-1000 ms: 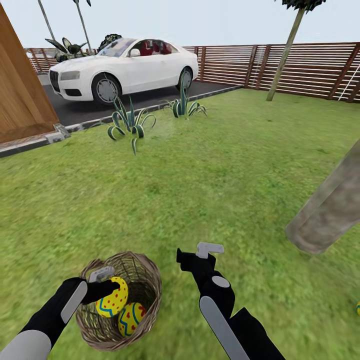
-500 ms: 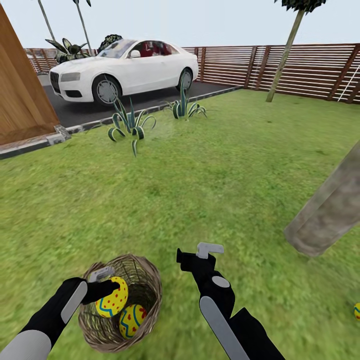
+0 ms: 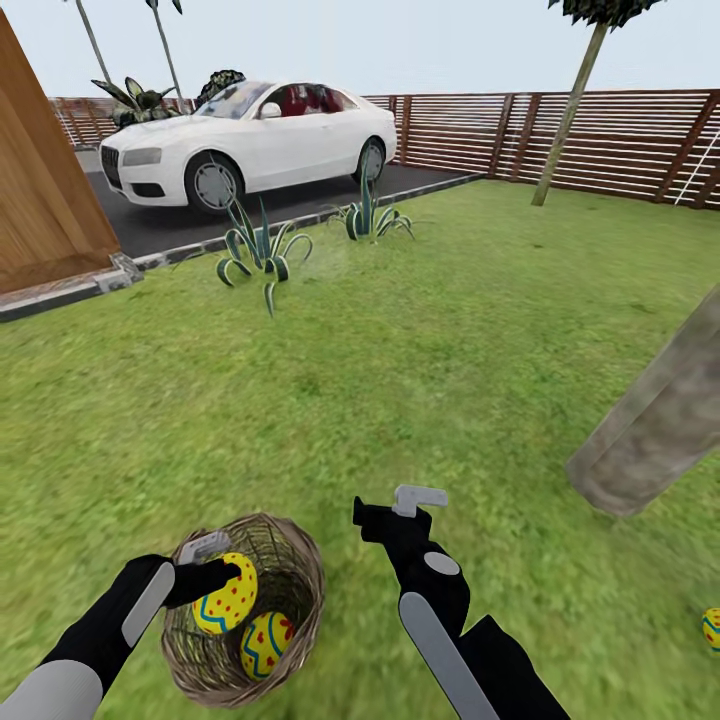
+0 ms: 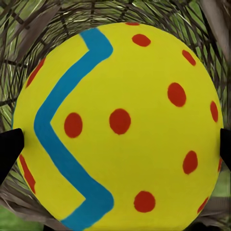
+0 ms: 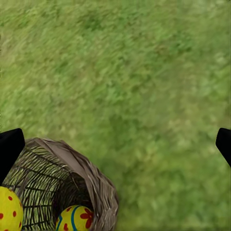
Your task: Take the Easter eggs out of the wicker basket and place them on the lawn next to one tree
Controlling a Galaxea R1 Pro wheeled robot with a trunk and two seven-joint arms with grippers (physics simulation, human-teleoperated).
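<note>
You are looking down over a lawn [image 3: 430,350] from the robot's head. At about seven o'clock in this view sits a round wicker basket [image 3: 290,610] of woven twigs. Your left gripper [image 3: 222,572] reaches over its rim and is clamped on a yellow egg [image 3: 226,594] with a blue zigzag and red dots; in the left wrist view that egg [image 4: 118,125] sits between the two dark fingertips [image 4: 9,149], with basket weave behind it. A second egg [image 3: 264,642] lies on the basket floor, just beside the held one, at its five o'clock. In the right wrist view both eggs peek out of the basket [image 5: 94,185], the lower one [image 5: 76,219] against the wall.

Your right gripper [image 3: 400,508] hangs over bare grass at six o'clock, just beside the basket, with its jaws spread wide and nothing between them.

A third egg [image 3: 711,628] lies on the grass at four o'clock, at the frame edge, near the foot of a thick grey-brown tree trunk [image 3: 655,425] that leans in from three o'clock.

Farther off, at eleven o'clock, a white car [image 3: 250,135] stands on dark asphalt, with spiky plants [image 3: 258,248] at the lawn's edge. A brown slatted fence [image 3: 620,140] runs across from twelve to two o'clock.
</note>
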